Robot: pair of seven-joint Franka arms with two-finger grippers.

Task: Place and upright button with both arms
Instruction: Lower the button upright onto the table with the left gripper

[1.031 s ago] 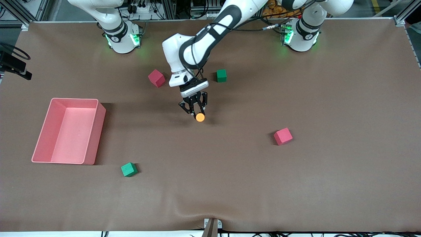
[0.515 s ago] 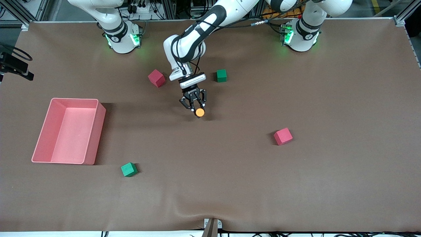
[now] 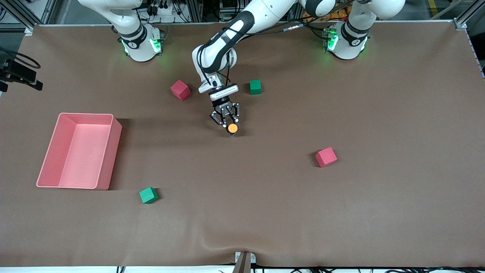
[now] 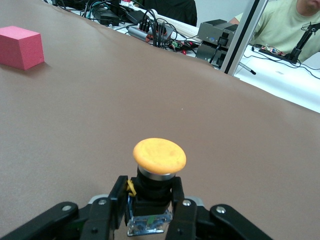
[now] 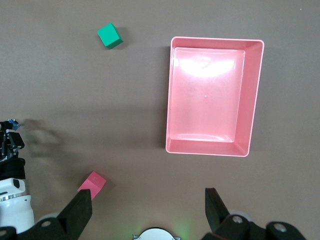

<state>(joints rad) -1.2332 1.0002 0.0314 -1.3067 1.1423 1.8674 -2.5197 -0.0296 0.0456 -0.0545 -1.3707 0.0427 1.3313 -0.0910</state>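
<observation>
The button (image 3: pixel 232 128) has a round orange cap on a black and dark blue body. My left gripper (image 3: pixel 228 123) is shut on its body and holds it upright, cap up, low over the middle of the brown table. In the left wrist view the cap (image 4: pixel 159 155) stands above the left gripper (image 4: pixel 148 189), whose two black fingers clamp the black body. I cannot tell whether its base touches the table. My right gripper (image 5: pixel 147 210) is open and empty, held high over the right arm's end of the table, where that arm waits; it shows at the left edge of the front view.
A pink bin (image 3: pixel 113 151) stands toward the right arm's end, also in the right wrist view (image 5: pixel 255 95). Red cubes (image 3: pixel 180 90) (image 3: pixel 326 157) and green cubes (image 3: pixel 255 87) (image 3: pixel 148 195) lie scattered round the button. One red cube (image 4: pixel 20 47) shows in the left wrist view.
My left gripper has come down toward the table with the button in it, and the left arm has stretched out lower. The right arm has not moved.
</observation>
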